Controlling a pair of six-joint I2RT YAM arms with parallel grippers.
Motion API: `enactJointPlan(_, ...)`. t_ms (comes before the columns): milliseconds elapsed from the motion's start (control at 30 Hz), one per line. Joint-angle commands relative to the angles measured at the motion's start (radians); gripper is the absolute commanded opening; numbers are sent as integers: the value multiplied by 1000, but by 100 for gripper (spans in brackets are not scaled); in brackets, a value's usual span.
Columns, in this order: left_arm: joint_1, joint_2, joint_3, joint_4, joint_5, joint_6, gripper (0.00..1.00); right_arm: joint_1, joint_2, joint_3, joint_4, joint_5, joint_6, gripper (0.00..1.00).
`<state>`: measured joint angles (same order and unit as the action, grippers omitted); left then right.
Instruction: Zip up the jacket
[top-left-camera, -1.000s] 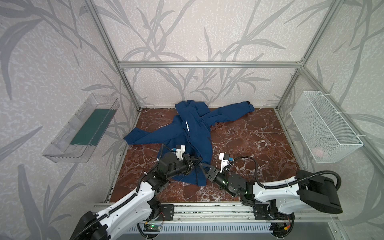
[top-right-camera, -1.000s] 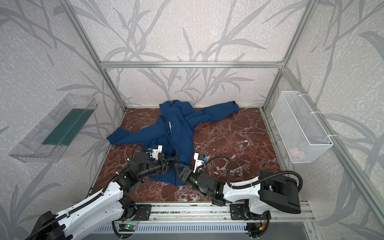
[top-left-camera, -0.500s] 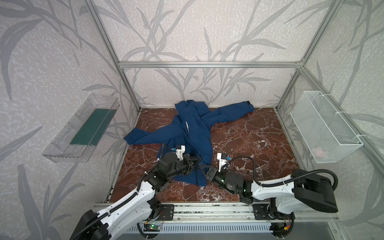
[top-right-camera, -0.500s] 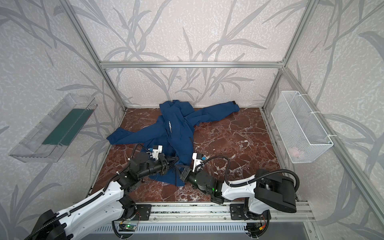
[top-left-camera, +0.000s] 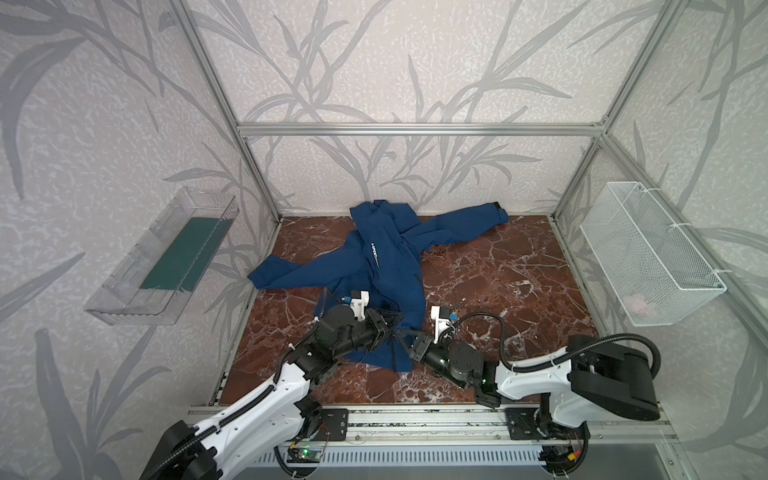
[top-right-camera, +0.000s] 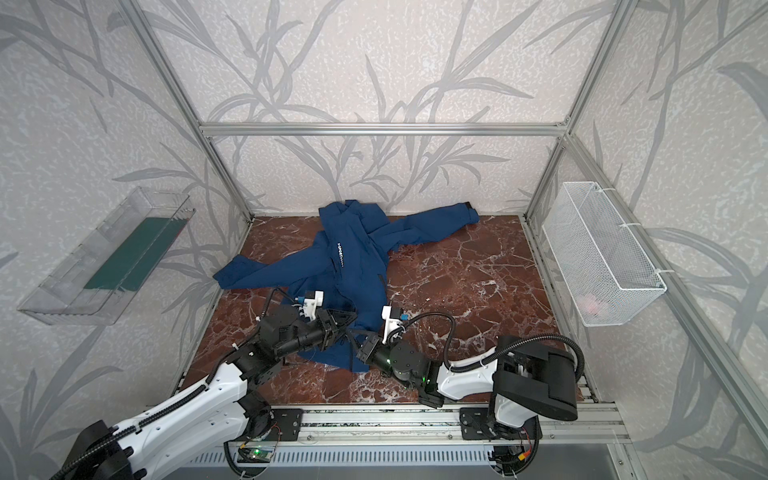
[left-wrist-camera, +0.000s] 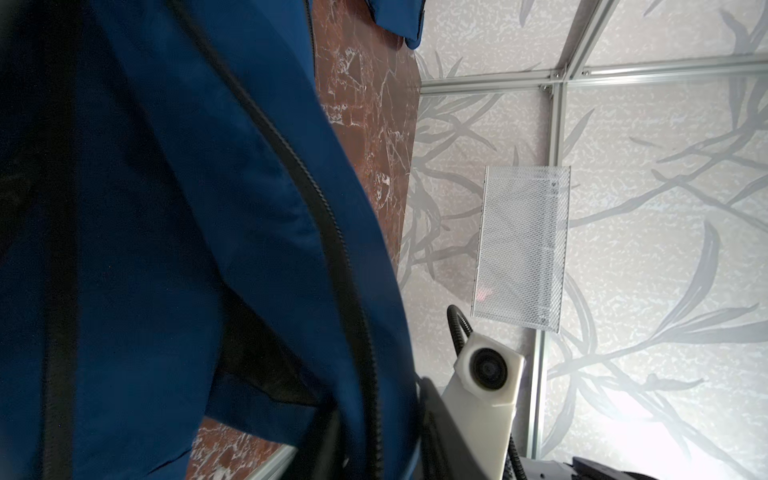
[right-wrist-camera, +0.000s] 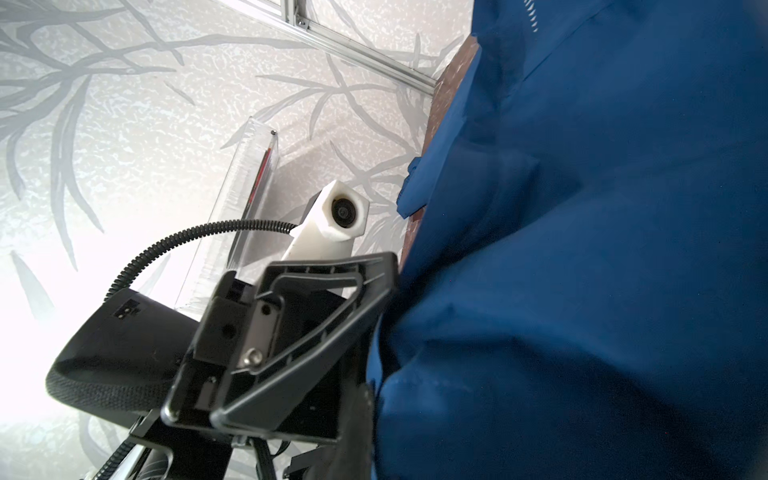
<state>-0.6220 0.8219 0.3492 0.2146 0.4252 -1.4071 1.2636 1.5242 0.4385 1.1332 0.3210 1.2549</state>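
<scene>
The navy jacket (top-left-camera: 386, 257) lies spread on the marble floor, sleeves out to the left and back right, with white lettering on its chest. Both grippers meet at its near hem. My left gripper (top-left-camera: 388, 326) holds its jaws around the front edge, where the dark zipper (left-wrist-camera: 324, 216) runs down past a dark finger (left-wrist-camera: 328, 444); how wide the jaws stand is hidden by cloth. From the right, my right gripper (top-left-camera: 405, 336) reaches the same hem and is shut on the blue cloth (right-wrist-camera: 582, 249), one finger (right-wrist-camera: 353, 419) pressed against it. The left gripper's black frame (right-wrist-camera: 299, 324) stands just beside.
A clear plastic bin (top-left-camera: 166, 257) with a green bottom hangs on the left wall. On the right wall hangs a white wire basket (top-left-camera: 648, 257). An aluminium rail (top-left-camera: 415, 419) runs along the front edge. Bare marble floor (top-left-camera: 498, 270) lies right of the jacket.
My right gripper has stayed at the jacket's hem beside the left gripper and closed on the cloth. The left arm has kept its place.
</scene>
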Motion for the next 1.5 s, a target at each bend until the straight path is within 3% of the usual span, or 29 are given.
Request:
enactJointPlan(0,5,-64,-13,-135,-24,39,49,-4,10,-20,139,13,-23,5)
enactJointPlan(367,13,-438,-130,-510,-146,8,55,-18,-47,-112,184,45,-24,3)
enactJointPlan(533,12,-507,-169,-629,-172,7,54,-42,-109,-157,170,65,-24,3)
enactJointPlan(633,11,-471,-191,-585,-148,4,54,-66,-148,-187,148,58,-15,3)
enactJointPlan(833,1,-258,-196,-365,-51,11,54,-98,-205,-215,113,33,-8,3)
enactJointPlan(1067,-63,-49,-126,-205,-46,45,51,-106,-275,-230,41,37,-12,3)
enactJointPlan(1467,-154,131,-126,56,-44,5,48,-110,-279,-218,21,32,-10,3)
